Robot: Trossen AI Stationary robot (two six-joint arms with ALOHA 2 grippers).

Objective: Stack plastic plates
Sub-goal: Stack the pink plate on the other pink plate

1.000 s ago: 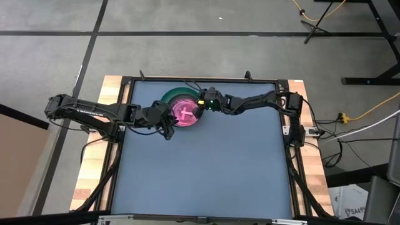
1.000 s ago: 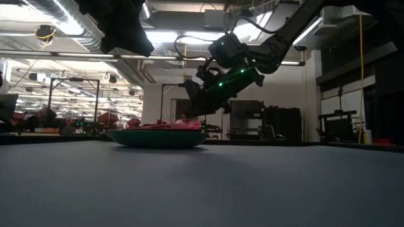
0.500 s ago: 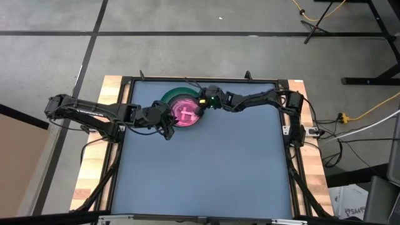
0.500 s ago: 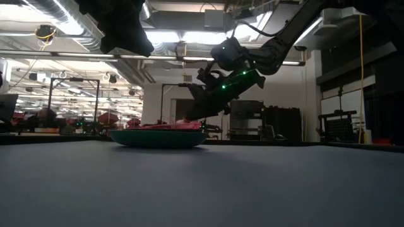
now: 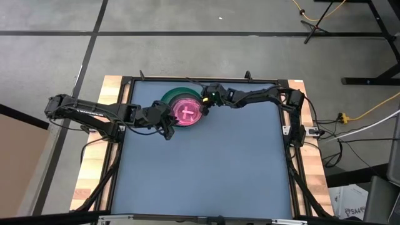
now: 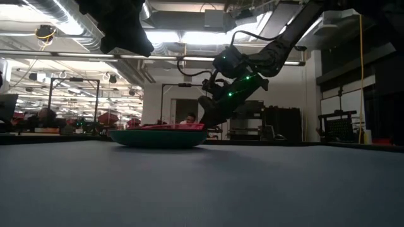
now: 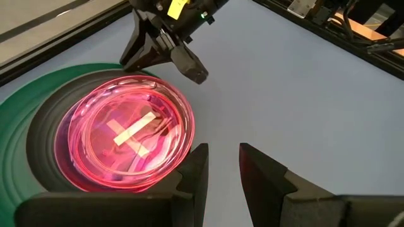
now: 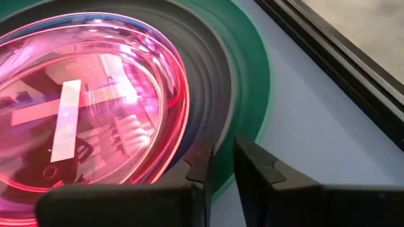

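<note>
Table [image 5: 206, 169]: blue-grey mat in a black frame, filling the lower centre of the high view, mostly bare.

Left arm [image 5: 94, 114]: comes in from the left edge of the high view and reaches right toward the plates. Right arm [image 5: 259, 99]: comes in from the upper right of the table and reaches left along the far edge.

Plate stack: upper centre of the high view, near the table's far edge. Dark green plate [image 5: 176, 99] at the bottom, the widest, its rim showing mainly on the upper left side. Dark grey plate [image 7: 47, 157] sits inside it. Translucent pink plates [image 5: 187, 112] on top, nested, with pale crossed strips visible through the middle; how many pink ones, cannot tell. In the low view the stack reads as one shallow dark bowl with a pink rim [image 6: 165, 127], left of centre.

Left gripper [image 7: 218, 165]: just beside the lower-left edge of the stack in the high view, high over the mat, fingers parted with a small gap, nothing between them, not touching the plates.

Right gripper [image 8: 218, 165]: at the stack's upper-right edge in the high view, tilted down, fingertips over the grey and green rims. Fingers stand slightly apart with a narrow gap, nothing pinched between them. Whether a tip touches the rim, cannot tell. Green light glows on its wrist [image 6: 229, 94].
</note>
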